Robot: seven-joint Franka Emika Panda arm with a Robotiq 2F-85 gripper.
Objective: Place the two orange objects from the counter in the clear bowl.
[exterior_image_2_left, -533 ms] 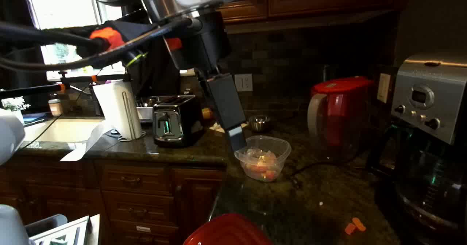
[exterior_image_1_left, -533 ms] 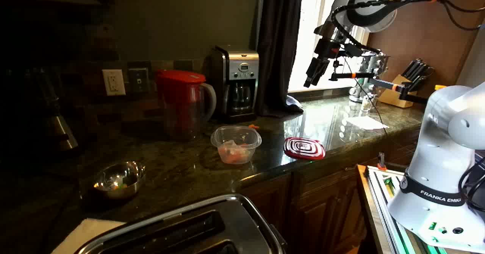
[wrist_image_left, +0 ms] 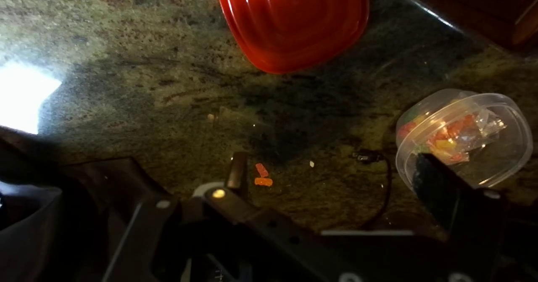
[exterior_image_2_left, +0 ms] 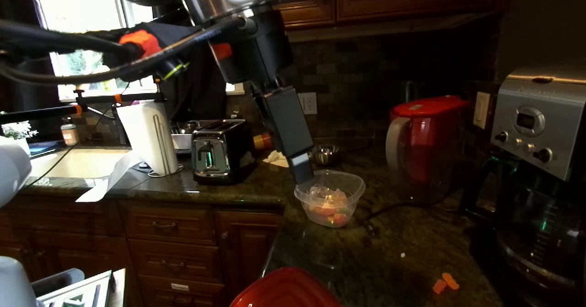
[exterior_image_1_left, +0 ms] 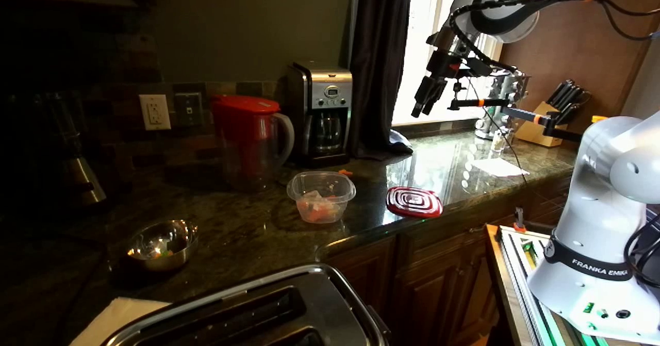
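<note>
Orange in tone, the brighter piece (wrist_image_left: 263, 182) and the redder piece (wrist_image_left: 262, 170) lay together on the counter (wrist_image_left: 168, 72), touching or just beside each other; the views did not settle which. The brighter one's long axis ran roughly along the line from fingertip (wrist_image_left: 239, 166) to fingertip, while the redder one slanted more across it, so the redder probably offered the easier pinch at that angle. In the wrist view the pair sat close by the fingertip at the left, well off the middle of the gap, and the coming move likely called for a shift that way before any descent. In an exterior view the end effector (exterior_image_1_left: 422, 112) hung well above the counter; the wrist view showed it spread wide, holding nothing. Near the pieces, in an exterior view, stood the coffee maker (exterior_image_2_left: 538, 115). A plug (wrist_image_left: 366, 156) lay between the pair and the clear bowl (wrist_image_left: 510, 147), which stood toward the opposite fingertip and held coloured bits (wrist_image_left: 456, 133). Both pieces were outside it, so the whole task seemed left to do.
</note>
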